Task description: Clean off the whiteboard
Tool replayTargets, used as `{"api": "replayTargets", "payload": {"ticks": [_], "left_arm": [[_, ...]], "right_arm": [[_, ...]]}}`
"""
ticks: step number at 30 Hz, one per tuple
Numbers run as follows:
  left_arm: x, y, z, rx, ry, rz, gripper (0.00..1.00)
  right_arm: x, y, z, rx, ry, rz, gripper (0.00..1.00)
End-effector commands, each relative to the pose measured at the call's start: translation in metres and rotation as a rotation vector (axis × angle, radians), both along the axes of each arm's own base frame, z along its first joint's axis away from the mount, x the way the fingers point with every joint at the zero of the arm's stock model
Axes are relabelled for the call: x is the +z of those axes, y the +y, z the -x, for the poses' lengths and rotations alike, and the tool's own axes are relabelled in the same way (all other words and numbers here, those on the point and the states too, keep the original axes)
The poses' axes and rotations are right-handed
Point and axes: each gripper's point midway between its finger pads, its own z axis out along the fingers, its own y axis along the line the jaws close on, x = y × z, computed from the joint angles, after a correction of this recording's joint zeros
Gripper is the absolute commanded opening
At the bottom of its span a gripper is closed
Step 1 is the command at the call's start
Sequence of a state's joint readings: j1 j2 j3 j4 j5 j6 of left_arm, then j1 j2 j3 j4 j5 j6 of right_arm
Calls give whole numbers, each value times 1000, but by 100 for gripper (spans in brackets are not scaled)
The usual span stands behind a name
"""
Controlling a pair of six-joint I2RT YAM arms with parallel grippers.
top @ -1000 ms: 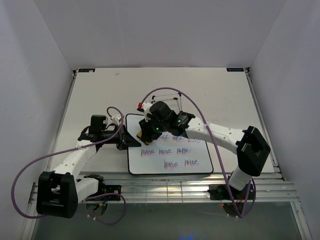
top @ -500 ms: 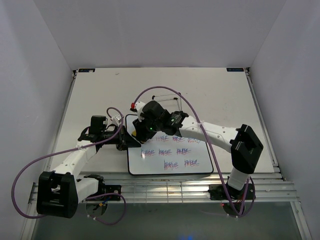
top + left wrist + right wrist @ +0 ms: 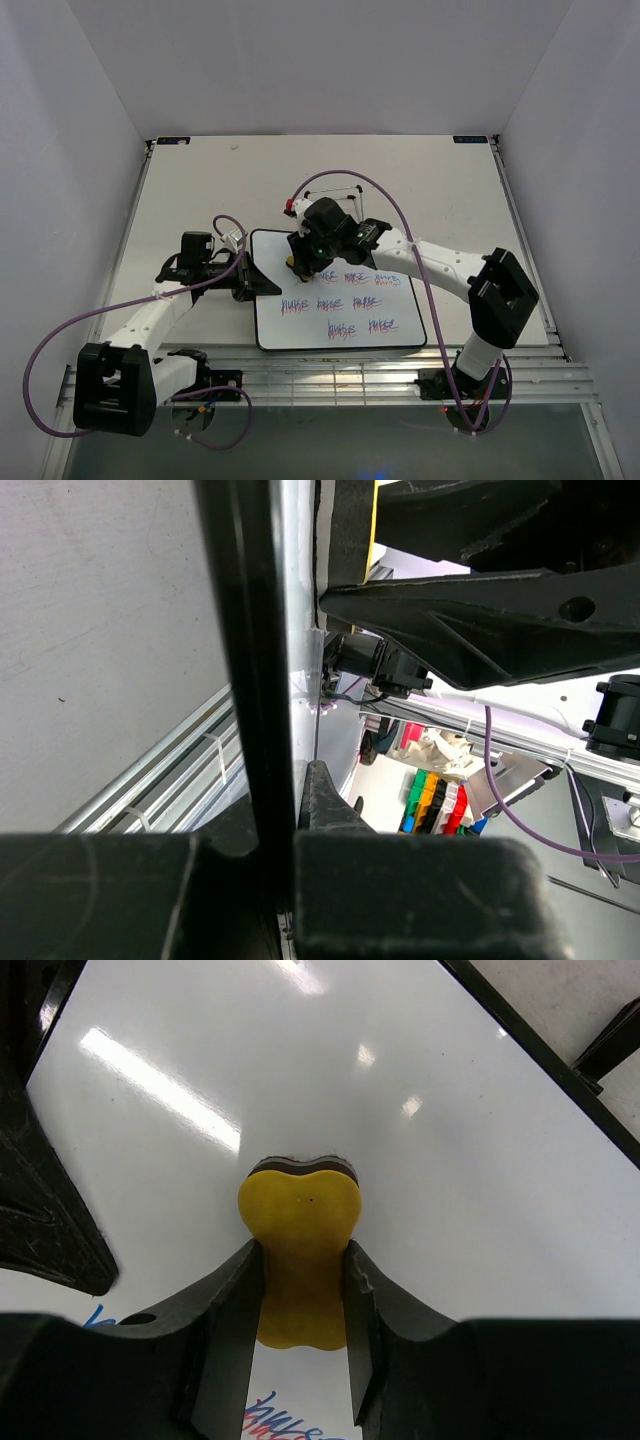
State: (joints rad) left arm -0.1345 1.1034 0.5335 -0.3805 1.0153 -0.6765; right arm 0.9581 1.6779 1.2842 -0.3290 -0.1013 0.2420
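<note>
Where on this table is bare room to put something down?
The table is bare along its far strip, between the wire stand and the back wall, out to both far corners. It is crowded at the whiteboard's far-left corner: the left end effector grips its edge, and the right end effector holds the eraser.

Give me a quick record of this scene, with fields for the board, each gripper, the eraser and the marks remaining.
whiteboard: on the table, between the two arms
left gripper: shut on the board's left edge
right gripper: shut on the yellow eraser
eraser: pressed to the board's upper left area
scribbles: red-blue rows across the middle and lower right; upper left bare
task: unfinished
</note>
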Motion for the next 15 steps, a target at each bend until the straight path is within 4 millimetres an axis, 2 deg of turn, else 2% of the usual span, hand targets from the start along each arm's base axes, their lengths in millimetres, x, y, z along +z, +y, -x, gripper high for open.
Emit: {"api": "replayTargets", "payload": {"ticks": [1, 4, 7, 10, 11, 14, 15], "left_arm": [[-9, 10, -26, 51, -201, -132, 0], [-9, 10, -26, 53, -201, -133, 0], [-9, 11, -26, 60, -199, -138, 0], [-9, 11, -27, 63, -201, -139, 0], [-8, 11, -27, 64, -203, -140, 0], [-8, 12, -27, 66, -204, -140, 0], [-8, 12, -27, 66, -202, -140, 0]], "right_arm": [[-28, 9, 40, 99, 95, 95, 11], [-15, 31, 59, 161, 106, 36, 11], [-11, 36, 70, 189, 123, -9, 11], [-28, 17, 66, 138, 117, 43, 11], [-43, 4, 68, 122, 136, 79, 11], [-58, -18, 62, 68, 155, 110, 11], [-73, -35, 59, 29, 175, 143, 11]]}}
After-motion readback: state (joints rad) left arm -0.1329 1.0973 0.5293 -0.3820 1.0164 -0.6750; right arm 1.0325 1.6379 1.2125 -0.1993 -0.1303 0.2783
